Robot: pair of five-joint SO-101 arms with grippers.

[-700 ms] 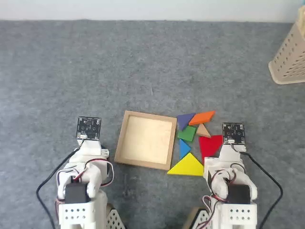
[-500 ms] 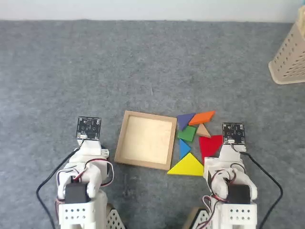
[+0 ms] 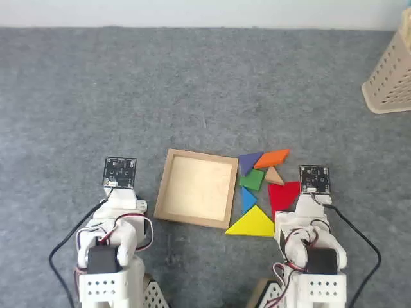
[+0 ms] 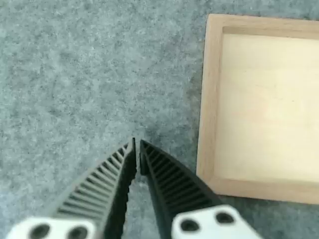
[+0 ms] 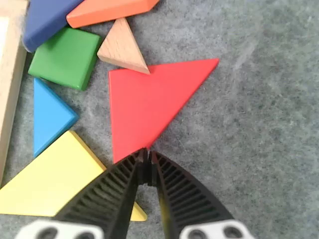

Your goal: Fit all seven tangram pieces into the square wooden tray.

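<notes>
Wooden tray [image 3: 162,186]: on surface [image 3: 192,83] btwn arms. 7 tangram pieces [image 3: 283,196]: clustered just beside tray, right-arm side. Left fingers [image 4: 117,172], right fingers [image 5: 124,184]: closed, gripped nothing. All unchanged vs. earlier.

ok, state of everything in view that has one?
wooden tray, empty, flat on carpet
red triangle, outside tray
yellow triangle, outside tray
blue triangle, outside tray
green square, outside tray
wood triangle, outside tray
orange parallelogram, outside tray
navy triangle, outside tray
left tool, shut, empty, beside tray
right tool, shut, empty, at red triangle's edge
basket, upright, contents unseen
</notes>
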